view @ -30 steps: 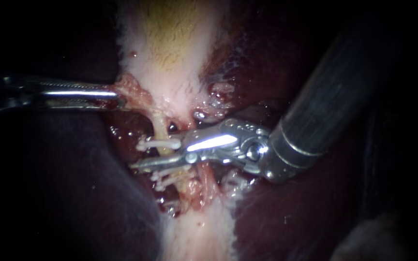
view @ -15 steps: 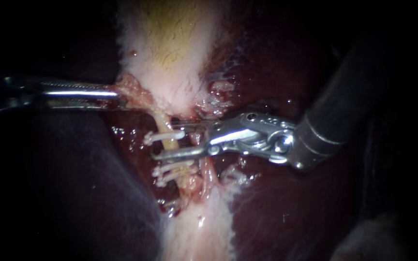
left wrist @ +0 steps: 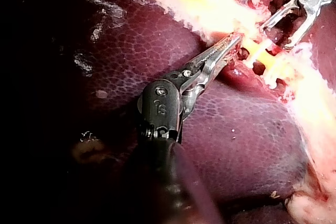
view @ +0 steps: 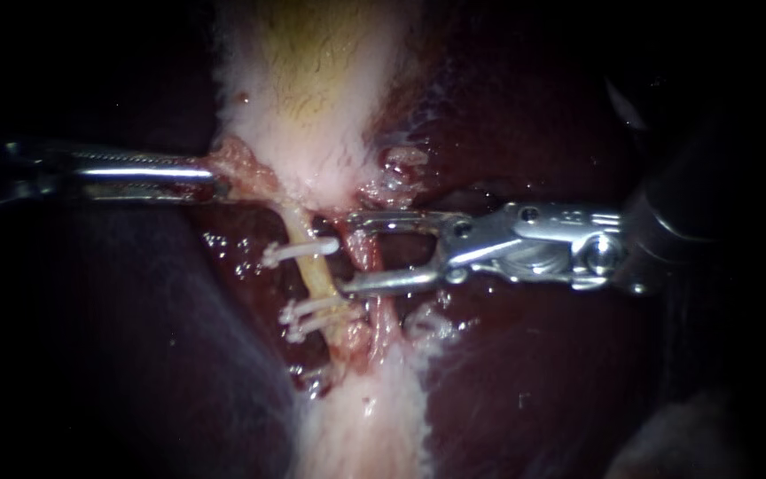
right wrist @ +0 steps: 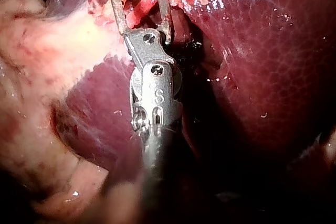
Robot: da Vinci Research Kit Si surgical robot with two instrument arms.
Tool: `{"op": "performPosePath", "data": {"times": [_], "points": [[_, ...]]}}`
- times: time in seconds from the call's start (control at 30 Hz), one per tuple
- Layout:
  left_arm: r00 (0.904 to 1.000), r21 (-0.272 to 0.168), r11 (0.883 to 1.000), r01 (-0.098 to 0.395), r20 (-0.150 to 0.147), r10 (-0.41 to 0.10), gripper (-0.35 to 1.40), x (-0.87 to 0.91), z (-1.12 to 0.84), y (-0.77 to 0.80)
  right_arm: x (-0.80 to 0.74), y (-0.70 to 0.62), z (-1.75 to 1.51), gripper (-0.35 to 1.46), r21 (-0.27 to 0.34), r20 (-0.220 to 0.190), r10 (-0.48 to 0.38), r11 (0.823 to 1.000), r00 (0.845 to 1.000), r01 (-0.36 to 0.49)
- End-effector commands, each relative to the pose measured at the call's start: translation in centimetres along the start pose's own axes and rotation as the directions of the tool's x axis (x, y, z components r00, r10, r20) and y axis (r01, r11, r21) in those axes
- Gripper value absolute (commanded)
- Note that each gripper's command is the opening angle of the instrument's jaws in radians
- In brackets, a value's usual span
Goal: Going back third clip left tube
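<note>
Endoscope view: against the liver (view: pixel 534 372), the gallbladder (view: pixel 312 89) has its lower edge pinched by my left instrument (view: pixel 214 176), I judge to stretch the left tube (view: pixel 316 270). My right instrument (view: pixel 347 252), jaws wide apart and empty, rests beside that tube, whose three clips (view: pixel 299 252) lie just ahead of its tips.

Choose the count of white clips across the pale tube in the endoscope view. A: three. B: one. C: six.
A: the pale tube carries one upper clip and, further down, a lower pair set close together.
</note>
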Motion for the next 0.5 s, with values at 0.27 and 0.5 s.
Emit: {"op": "performPosePath", "data": {"times": [0.27, 0.5], "points": [[1.0, -0.001, 1.0, 0.0, 0.0, 0.0, -0.35, 0.0, -0.01, 0.0, -0.09, -0.1, -0.36, 0.5, 0.023, 0.003, -0.034, 0.999, 0.999, 0.034], [1.0, -0.001, 1.0, 0.0, 0.0, 0.0, -0.35, 0.0, -0.02, 0.0, -0.09, -0.18, -0.61, 0.5, 0.037, 0.003, -0.041, 0.999, 0.999, 0.04]]}}
